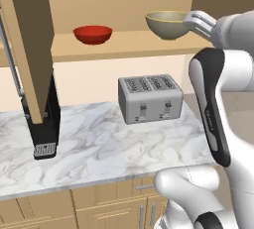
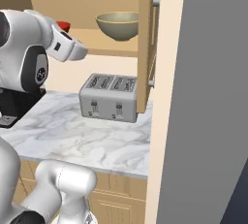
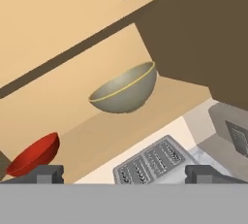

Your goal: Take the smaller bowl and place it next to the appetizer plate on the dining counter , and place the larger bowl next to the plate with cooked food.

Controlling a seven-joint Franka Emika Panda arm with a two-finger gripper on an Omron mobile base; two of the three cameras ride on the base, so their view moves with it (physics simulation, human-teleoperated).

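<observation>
glossy red smaller bowl (image 1: 93,34), speckled olive larger bowl (image 1: 167,24) on shelf; gripper (image 3: 124,173) spread, empty.

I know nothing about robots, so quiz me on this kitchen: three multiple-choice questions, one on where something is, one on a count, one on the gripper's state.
1. Where do the two bowls sit?
A. on the open cabinet shelf
B. on the marble counter
C. on the toaster

2. How many slots does the toaster have?
A. two
B. four
C. six

3. What is the gripper holding?
A. the red bowl
B. the tan bowl
C. nothing

Answers:
1 A: the smaller bowl and the larger bowl rest on the shelf.
2 B: the toaster shows four slots.
3 C: the gripper is open and bare.
</observation>
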